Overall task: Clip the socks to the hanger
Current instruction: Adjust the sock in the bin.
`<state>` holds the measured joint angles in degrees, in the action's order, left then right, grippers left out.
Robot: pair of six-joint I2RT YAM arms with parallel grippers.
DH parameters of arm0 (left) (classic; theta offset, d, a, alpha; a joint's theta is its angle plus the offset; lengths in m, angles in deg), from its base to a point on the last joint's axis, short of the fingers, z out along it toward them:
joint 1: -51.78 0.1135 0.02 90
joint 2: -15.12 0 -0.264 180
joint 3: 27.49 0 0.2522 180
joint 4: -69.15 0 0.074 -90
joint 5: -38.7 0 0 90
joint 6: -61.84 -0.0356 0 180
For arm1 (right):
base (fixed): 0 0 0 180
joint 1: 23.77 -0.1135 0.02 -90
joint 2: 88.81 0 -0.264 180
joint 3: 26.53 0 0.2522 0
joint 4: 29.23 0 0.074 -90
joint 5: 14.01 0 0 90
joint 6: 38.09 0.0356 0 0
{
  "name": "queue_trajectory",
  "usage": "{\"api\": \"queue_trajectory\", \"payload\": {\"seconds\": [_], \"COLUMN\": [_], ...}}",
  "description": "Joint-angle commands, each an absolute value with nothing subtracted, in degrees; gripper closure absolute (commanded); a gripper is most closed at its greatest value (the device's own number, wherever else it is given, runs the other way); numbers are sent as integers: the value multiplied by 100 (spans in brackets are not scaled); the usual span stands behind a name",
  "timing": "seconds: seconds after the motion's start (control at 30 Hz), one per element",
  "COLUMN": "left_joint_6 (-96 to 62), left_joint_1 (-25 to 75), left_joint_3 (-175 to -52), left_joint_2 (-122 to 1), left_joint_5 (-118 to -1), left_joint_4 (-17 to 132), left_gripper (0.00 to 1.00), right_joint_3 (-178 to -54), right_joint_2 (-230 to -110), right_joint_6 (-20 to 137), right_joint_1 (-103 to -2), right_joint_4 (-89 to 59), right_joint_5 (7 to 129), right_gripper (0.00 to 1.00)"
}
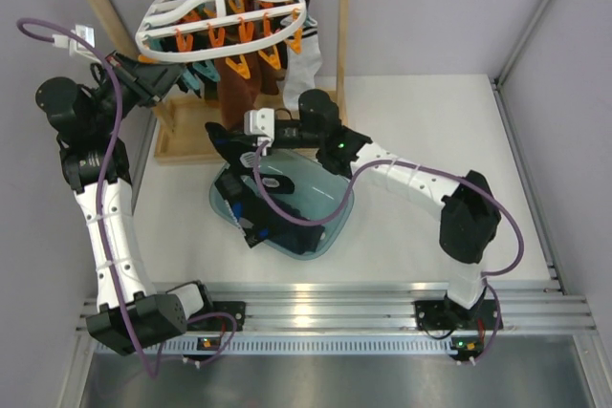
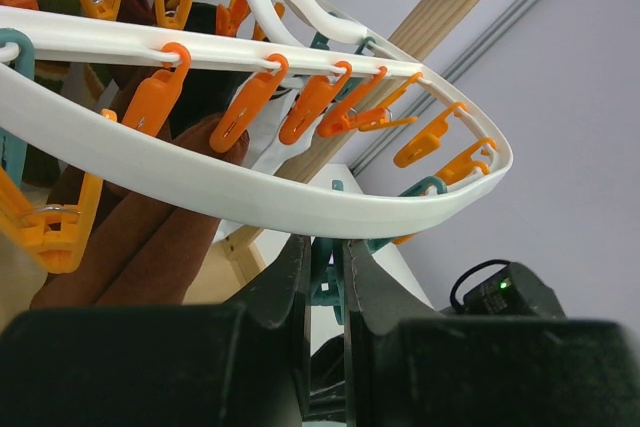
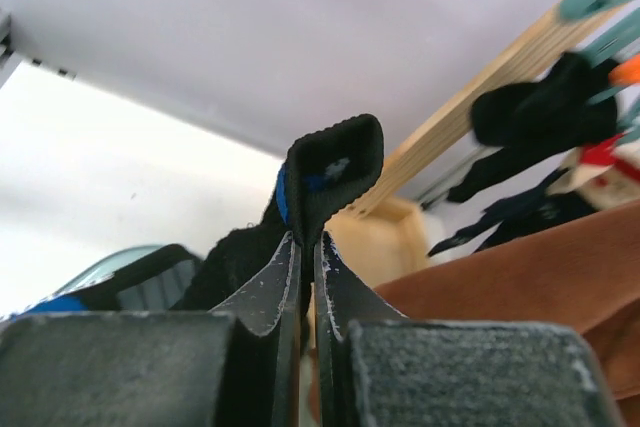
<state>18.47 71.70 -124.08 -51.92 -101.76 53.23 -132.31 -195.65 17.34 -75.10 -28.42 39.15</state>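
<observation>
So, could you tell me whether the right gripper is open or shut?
Shut: the right gripper pinches a black sock, fold poking out.

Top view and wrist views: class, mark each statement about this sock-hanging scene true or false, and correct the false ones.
1. The right gripper pinches a dark sock with a blue accent. True.
2. The left gripper is closed on an orange clip. False: it grips a teal clip.
3. The hanger hangs from a wooden rack. True.
4. Loose dark socks lie in a wooden box. False: they lie in a translucent bluish bowl.
</observation>
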Motion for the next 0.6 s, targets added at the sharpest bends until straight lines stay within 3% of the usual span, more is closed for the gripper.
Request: {"api": "queue_trajectory", "payload": {"seconds": [0.0, 0.33, 0.57], "left_joint_6": [1667, 1544, 1579], "left_joint_1": [7146, 7138, 7138], "left_joint_3": [-12484, -12563, -12502], "left_joint_2": [-5273, -5264, -5264], "left_joint_5": [-10333, -10298, -10263], "left_joint_4": [5170, 4994, 5002], "left_gripper": [100, 100, 100], "right_joint_3": [-13740, -13373, -13231], "right_joint_2": [-19296, -19269, -19875], "right_joint_6": [2009, 1081, 1015], "right_joint_1": [-7405, -7396, -7492], "right_joint_4": [-2673, -1339, -651], "right_joint_5": [3626, 3503, 3609], "right_gripper": [100, 100, 100]}}
